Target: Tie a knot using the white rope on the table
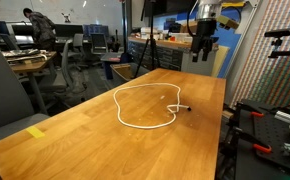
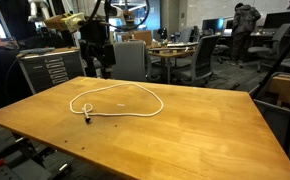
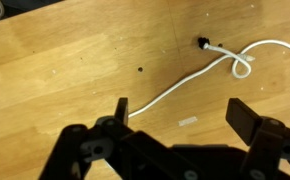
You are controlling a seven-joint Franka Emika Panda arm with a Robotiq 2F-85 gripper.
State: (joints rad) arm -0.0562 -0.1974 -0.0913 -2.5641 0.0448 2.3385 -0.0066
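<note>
The white rope (image 3: 180, 88) lies looped on the wooden table (image 1: 75, 140); gripper (image 1: 204, 52) wide open, office behind.

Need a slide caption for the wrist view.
Open end effector hovering over the table, rope lying loose below it and crossing itself near its dark tip.

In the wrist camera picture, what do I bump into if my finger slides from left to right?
Gripper finger → dark speck on the table → white rope's dark tip → rope's little twist. The other finger sits just below the twist, so skipped.
</note>
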